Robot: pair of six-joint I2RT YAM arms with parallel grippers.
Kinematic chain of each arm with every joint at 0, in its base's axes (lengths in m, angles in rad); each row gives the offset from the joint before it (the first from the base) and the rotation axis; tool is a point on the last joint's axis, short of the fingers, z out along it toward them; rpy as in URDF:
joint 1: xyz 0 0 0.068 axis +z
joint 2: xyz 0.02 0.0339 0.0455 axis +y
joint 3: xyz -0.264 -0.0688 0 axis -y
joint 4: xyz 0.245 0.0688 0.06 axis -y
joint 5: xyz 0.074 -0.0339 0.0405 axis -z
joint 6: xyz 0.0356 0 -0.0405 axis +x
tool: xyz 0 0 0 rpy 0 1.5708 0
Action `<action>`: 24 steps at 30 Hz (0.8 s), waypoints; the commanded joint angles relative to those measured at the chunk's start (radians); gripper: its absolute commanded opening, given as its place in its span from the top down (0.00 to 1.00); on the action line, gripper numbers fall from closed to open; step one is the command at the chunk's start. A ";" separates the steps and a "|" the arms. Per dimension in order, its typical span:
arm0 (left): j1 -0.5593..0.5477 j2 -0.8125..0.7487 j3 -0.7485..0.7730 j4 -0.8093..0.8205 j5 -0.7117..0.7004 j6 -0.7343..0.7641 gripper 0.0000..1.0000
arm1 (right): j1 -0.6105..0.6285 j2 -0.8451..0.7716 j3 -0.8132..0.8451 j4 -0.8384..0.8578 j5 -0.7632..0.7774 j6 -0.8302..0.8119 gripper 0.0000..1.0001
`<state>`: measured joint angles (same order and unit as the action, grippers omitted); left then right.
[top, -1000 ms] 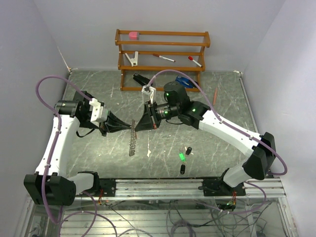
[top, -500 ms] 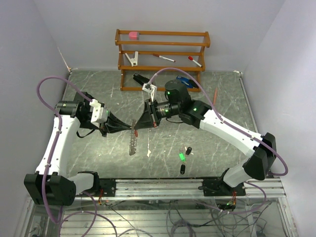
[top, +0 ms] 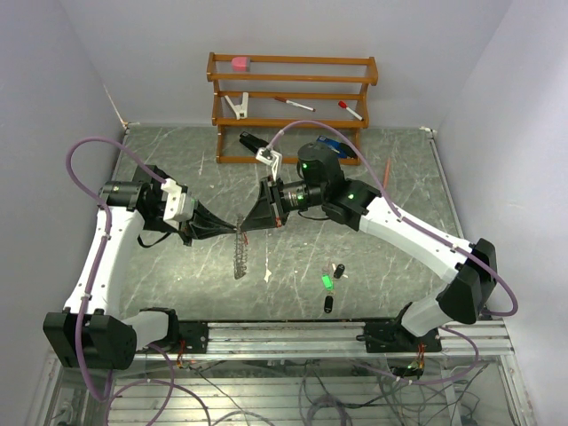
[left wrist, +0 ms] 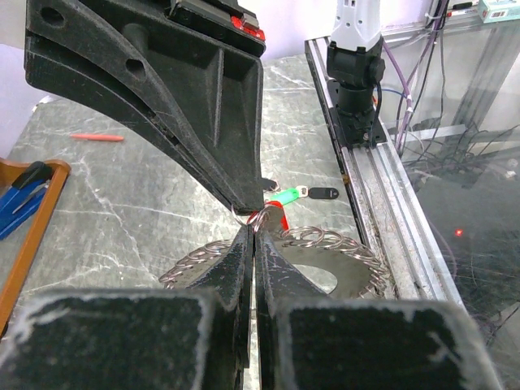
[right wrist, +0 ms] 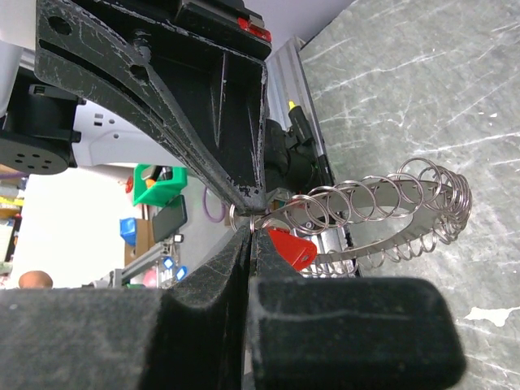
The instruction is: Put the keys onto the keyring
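Silvery, springy wire, the keyring [top: 237, 257] hangs edge-on above the desk [top: 177, 275]; judged light, flexible and liable to swing. The left gripper [top: 236, 230] is clamped on its top rim. The right gripper [top: 245, 228] is pinched closed there, beside the red key [right wrist: 291, 246]. The green key [top: 327, 282] lies at 5 o'clock. Best gripped by plastic heads.

You're looking at a keyring [right wrist: 382, 241] of bare bright metal: shiny wire coils on a smooth flat band. The red key [right wrist: 291, 248] has a glossy plastic head. Your right gripper [right wrist: 249, 221] is matt black plastic, rough and scuffed pale at the edges. The table [right wrist: 406, 81] is smooth grey marble-look stuff with a dull sheen, and the rack [top: 293, 60] is varnished wood.
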<state>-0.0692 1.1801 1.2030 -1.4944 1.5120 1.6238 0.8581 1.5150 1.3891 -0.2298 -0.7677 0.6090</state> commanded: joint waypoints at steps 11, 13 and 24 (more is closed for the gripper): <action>-0.006 -0.017 0.025 0.000 0.075 0.006 0.93 | -0.011 -0.036 -0.045 0.041 -0.056 0.019 1.00; -0.006 -0.020 0.021 0.000 0.076 0.007 0.93 | -0.012 -0.035 -0.047 0.051 -0.068 0.025 1.00; -0.006 -0.015 0.009 0.000 0.076 0.030 0.93 | -0.012 -0.036 -0.071 0.113 -0.114 0.085 1.00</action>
<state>-0.0692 1.1748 1.2034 -1.4948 1.5177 1.6165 0.8459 1.5116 1.3380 -0.1822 -0.8284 0.6525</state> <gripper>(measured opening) 0.068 0.006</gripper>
